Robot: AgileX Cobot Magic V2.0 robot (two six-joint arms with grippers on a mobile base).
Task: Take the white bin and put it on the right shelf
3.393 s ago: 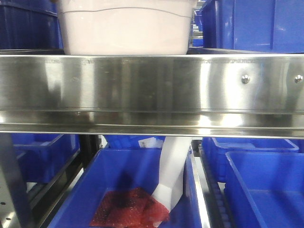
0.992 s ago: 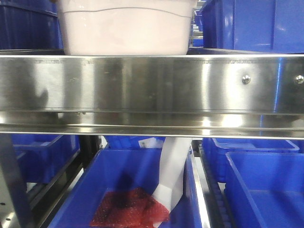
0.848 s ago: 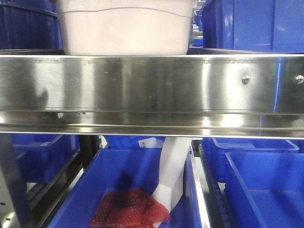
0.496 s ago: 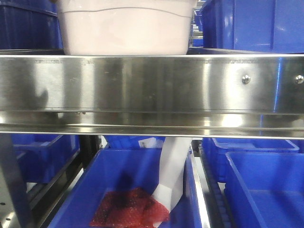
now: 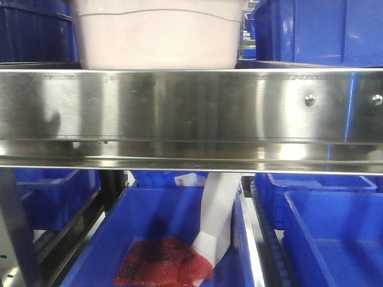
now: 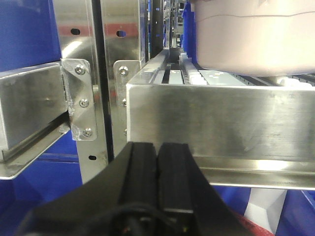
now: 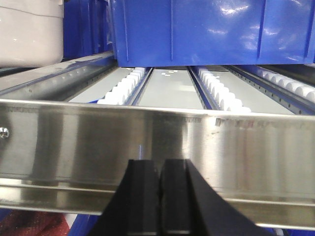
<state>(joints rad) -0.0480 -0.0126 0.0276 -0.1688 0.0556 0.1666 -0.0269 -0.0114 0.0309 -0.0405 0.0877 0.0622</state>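
The white bin [image 5: 158,34], off-white and faintly pink, stands on the right shelf [image 5: 191,113], a stainless-steel rack with a broad shiny front rail. The bin [image 6: 256,39] shows at the upper right in the left wrist view and at the upper left [image 7: 29,32] in the right wrist view. My left gripper [image 6: 157,147] is shut with nothing in it, below and in front of the rail [image 6: 221,123]. Just in front of the rail [image 7: 157,132], my right gripper [image 7: 160,164] is likewise shut and empty. Neither touches the bin.
Blue bins [image 5: 317,30] stand beside the white bin on the shelf, and one [image 7: 211,29] sits on the roller track. Below the rail a blue bin [image 5: 155,239] holds a red mesh bag [image 5: 161,263] and a white bag. A steel upright [image 6: 83,73] stands at left.
Nothing in the scene has moved; only the reflections on the steel rail have shifted slightly.
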